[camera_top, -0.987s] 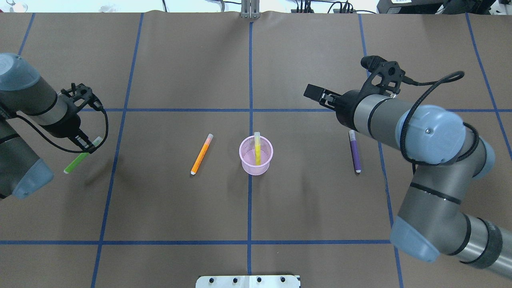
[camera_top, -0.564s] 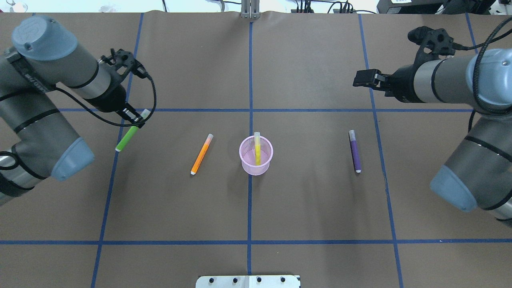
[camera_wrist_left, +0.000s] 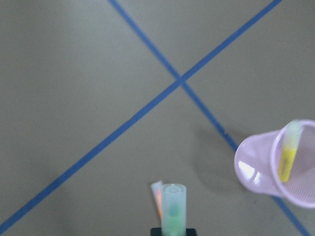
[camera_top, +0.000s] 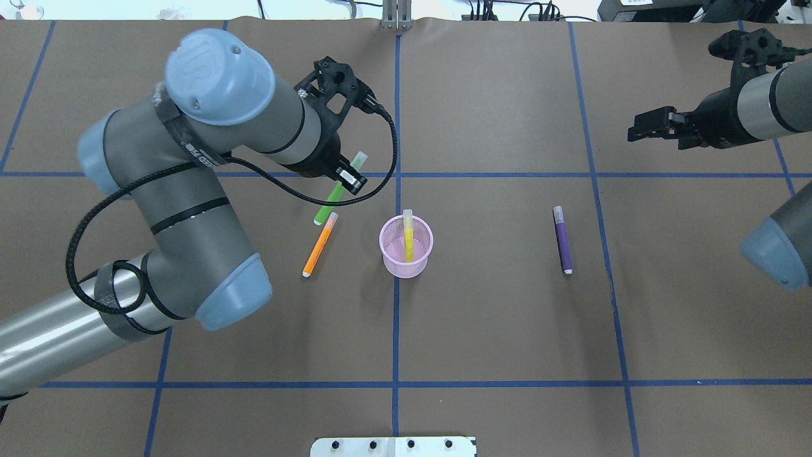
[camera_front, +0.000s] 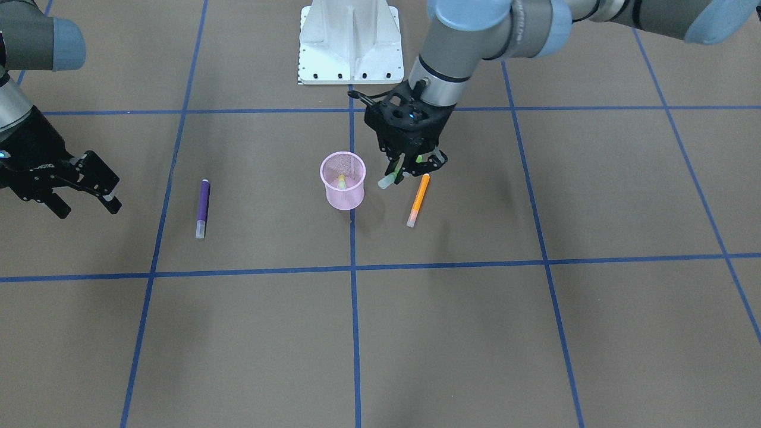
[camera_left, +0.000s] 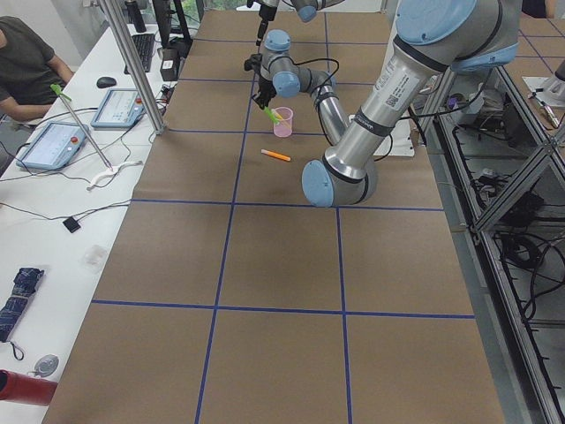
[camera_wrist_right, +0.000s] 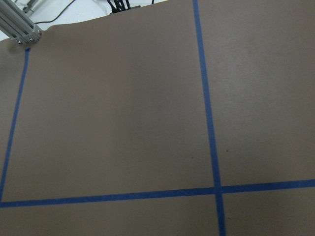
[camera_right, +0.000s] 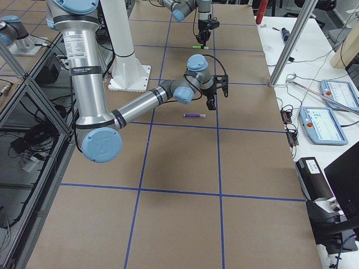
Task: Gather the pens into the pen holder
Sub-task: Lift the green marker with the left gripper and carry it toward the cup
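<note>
My left gripper is shut on the green pen and holds it tilted above the table, just left of the pink mesh pen holder. It shows in the front view too: gripper, green pen, holder. The yellow pen stands in the holder. The orange pen lies below the left gripper. The purple pen lies right of the holder. The left wrist view shows the green pen's cap and the holder. My right gripper is open and empty, far right.
A white stand's foot is at the table's near edge in front of the holder. Blue tape lines cross the brown table cover. The right wrist view shows bare cover, tape, and a metal bracket and cables at the table's edge.
My left arm swung right with the green pen, from the far left to just beside the holder. My right arm drew back toward the right edge. The lying pens stayed put.
</note>
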You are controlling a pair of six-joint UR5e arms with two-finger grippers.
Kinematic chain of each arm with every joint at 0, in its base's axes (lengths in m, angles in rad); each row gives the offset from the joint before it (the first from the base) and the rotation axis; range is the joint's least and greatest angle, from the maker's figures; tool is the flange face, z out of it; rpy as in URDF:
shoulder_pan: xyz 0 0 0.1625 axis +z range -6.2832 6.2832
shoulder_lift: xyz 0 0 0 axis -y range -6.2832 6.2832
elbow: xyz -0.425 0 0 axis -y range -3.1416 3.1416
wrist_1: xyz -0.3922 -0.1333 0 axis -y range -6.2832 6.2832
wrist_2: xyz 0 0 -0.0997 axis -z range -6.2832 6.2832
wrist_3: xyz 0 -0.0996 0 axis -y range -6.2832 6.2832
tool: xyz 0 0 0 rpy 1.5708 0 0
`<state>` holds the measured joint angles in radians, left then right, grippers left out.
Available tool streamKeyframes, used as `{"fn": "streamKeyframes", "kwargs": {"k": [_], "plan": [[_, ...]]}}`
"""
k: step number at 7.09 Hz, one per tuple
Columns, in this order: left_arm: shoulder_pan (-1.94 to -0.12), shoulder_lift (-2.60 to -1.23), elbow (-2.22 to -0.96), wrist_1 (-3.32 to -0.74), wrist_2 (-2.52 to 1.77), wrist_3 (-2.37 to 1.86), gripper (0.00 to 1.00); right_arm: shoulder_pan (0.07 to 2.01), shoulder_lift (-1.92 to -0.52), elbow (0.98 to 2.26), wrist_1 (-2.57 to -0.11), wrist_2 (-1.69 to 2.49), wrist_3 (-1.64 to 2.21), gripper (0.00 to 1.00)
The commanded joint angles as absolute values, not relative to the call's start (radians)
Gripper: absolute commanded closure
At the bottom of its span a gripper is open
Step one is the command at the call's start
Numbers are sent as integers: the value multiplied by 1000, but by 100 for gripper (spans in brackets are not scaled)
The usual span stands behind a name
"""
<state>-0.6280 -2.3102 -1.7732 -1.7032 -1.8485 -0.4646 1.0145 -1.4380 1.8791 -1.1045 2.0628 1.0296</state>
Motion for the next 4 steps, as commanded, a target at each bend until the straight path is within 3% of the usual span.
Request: {"fn": "streamKeyframes", "kwargs": {"k": [1,4], "plan": [[-566,-2326,-1773,-1837,-1656,-472,100,1025,-1439,1861,-1104,2071,1023,1],[-428,-2326,-1798,-1875,-1398,-482,100,1025,-1437,1853,-1104,2071,1025,1]]}}
